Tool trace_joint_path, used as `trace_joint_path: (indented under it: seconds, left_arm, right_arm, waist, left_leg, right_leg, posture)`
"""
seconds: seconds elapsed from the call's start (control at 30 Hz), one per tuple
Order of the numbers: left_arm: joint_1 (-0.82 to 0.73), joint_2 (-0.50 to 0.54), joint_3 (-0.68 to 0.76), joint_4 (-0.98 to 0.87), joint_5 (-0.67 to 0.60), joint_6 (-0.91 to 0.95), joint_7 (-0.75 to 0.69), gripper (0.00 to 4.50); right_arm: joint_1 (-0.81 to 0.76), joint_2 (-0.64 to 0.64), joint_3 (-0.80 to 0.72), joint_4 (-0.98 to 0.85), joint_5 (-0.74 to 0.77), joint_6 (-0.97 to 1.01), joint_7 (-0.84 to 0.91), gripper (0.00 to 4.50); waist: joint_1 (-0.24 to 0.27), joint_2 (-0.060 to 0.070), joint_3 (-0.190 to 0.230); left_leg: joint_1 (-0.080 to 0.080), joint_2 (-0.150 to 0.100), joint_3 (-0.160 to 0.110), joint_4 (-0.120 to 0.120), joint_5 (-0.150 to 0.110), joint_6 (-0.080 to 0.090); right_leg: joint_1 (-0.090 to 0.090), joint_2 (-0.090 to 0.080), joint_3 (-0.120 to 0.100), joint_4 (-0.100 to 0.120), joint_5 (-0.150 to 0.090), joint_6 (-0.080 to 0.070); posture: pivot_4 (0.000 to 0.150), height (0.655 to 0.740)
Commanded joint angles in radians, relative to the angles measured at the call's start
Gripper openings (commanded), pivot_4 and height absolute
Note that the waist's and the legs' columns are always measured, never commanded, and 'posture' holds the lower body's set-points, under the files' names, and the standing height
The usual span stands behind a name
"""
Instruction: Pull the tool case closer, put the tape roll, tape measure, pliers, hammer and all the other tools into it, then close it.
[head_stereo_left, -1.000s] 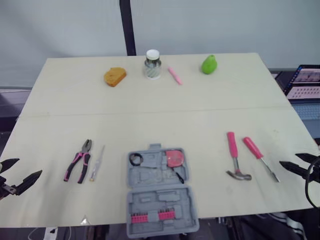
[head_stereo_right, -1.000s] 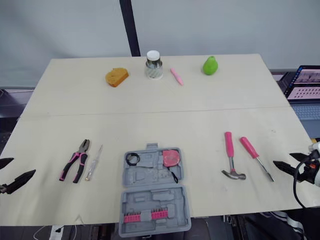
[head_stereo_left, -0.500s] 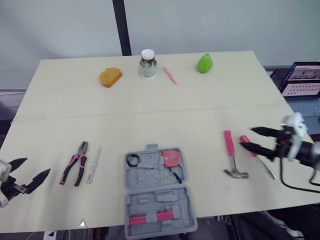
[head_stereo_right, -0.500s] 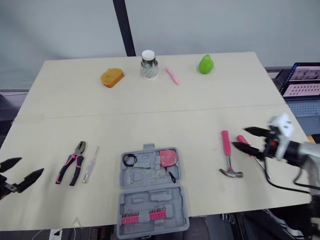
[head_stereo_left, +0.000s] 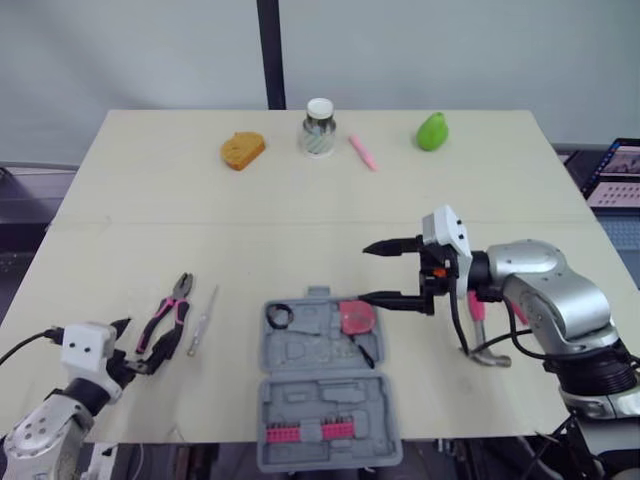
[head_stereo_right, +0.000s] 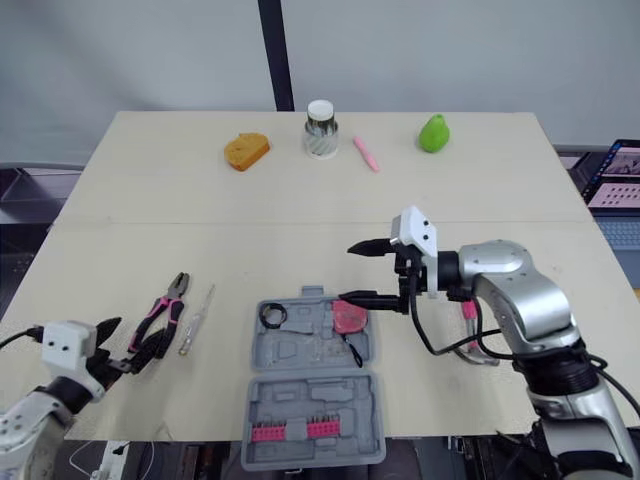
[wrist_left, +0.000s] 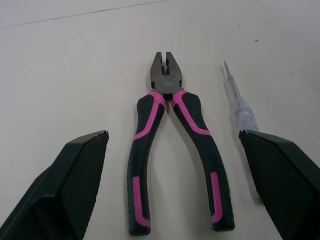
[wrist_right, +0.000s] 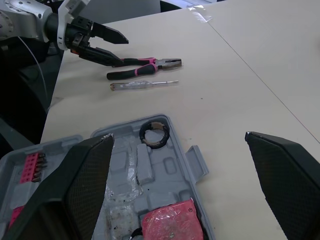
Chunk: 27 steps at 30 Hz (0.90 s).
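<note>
Right claw (head_stereo_left: 363, 272) has swung to the tool case's (head_stereo_left: 325, 385) far edge, spread wide. Left claw (wrist_left: 172, 135) gapes wide at the pliers' (head_stereo_left: 170, 315) handles.

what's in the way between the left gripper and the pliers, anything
Nothing visible. The pliers lie on the bare table straight ahead of the open left gripper, handles toward it. The thin screwdriver lies beside them, not touching, close to one finger's path.
</note>
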Motion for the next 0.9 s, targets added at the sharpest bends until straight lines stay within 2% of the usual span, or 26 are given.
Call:
trace_joint_path:
  seconds: [0.03, 0.4, 0.47, 0.53, 0.73, 0.83, 0.87, 0.9]
  left_arm:
    - [-0.027, 0.009, -0.014, -0.072, 0.000, 0.074, 0.057, 4.50]
    - [-0.146, 0.029, -0.048, -0.161, 0.003, 0.300, 0.164, 4.50]
    - [-0.153, 0.033, -0.045, -0.164, 0.007, 0.315, 0.175, 3.94]
    - [-0.157, 0.031, -0.047, -0.170, 0.004, 0.324, 0.180, 3.16]
    - [-0.153, 0.013, -0.048, -0.185, 0.011, 0.315, 0.207, 3.16]
    - [-0.147, 0.006, -0.044, -0.190, 0.016, 0.313, 0.224, 3.97]
    - [-0.146, 0.006, -0.044, -0.189, 0.017, 0.313, 0.227, 4.48]
    - [-0.144, 0.009, -0.047, -0.187, 0.023, 0.314, 0.231, 4.48]
  right_arm:
    - [-0.024, 0.005, -0.003, -0.034, 0.015, 0.006, 0.010, 4.43]
    - [-0.058, 0.036, 0.015, -0.025, 0.010, 0.021, 0.014, 4.43]
    - [-0.064, 0.040, 0.017, -0.023, 0.012, 0.026, 0.014, 4.50]
    - [-0.069, 0.043, 0.020, -0.021, 0.014, 0.030, 0.013, 4.50]
    - [-0.084, 0.047, 0.026, -0.016, 0.016, 0.039, 0.018, 4.50]
    - [-0.088, 0.049, 0.028, -0.017, 0.016, 0.043, 0.018, 4.50]
    - [-0.089, 0.050, 0.029, -0.017, 0.015, 0.044, 0.017, 4.50]
    - [-0.090, 0.051, 0.029, -0.017, 0.016, 0.045, 0.017, 4.50]
  waist:
    - [0.000, 0.000, 0.000]
    - [-0.001, 0.000, 0.000]
    - [-0.003, 0.000, 0.000]
    - [-0.003, 0.000, 0.000]
    - [-0.001, 0.000, 0.000]
    - [-0.001, 0.000, 0.000]
    - [-0.001, 0.000, 0.000]
    - [-0.001, 0.000, 0.000]
  left_leg:
    - [0.000, 0.000, 0.000, 0.000, 0.000, 0.000]
    - [0.000, 0.000, 0.000, 0.001, 0.000, 0.000]
    - [0.000, 0.001, 0.001, 0.001, 0.001, 0.000]
    - [0.000, 0.001, 0.001, 0.001, 0.001, 0.000]
    - [0.000, 0.001, 0.001, 0.001, 0.001, 0.000]
    - [0.000, 0.001, 0.000, 0.001, 0.001, 0.000]
    - [0.000, 0.001, 0.000, 0.001, 0.001, 0.000]
    - [0.000, 0.001, 0.000, 0.001, 0.001, 0.000]
  right_leg:
    - [0.000, 0.000, 0.000, 0.000, 0.000, 0.000]
    - [0.000, 0.001, 0.000, 0.001, 0.000, 0.000]
    - [0.000, 0.001, 0.000, 0.001, 0.000, 0.000]
    - [0.000, 0.002, 0.000, 0.001, 0.000, 0.000]
    - [0.000, 0.002, 0.001, 0.001, 0.000, 0.000]
    - [0.000, 0.002, 0.001, 0.001, 0.000, 0.000]
    - [0.000, 0.002, 0.001, 0.001, 0.000, 0.000]
    - [0.000, 0.002, 0.001, 0.001, 0.000, 0.000]
  posture:
    - [0.150, 0.7400]
    - [0.150, 0.7400]
    - [0.150, 0.7400]
    - [0.150, 0.7400]
    - [0.150, 0.7400]
    - [0.150, 0.7400]
    - [0.150, 0.7400]
    - [0.150, 0.7400]
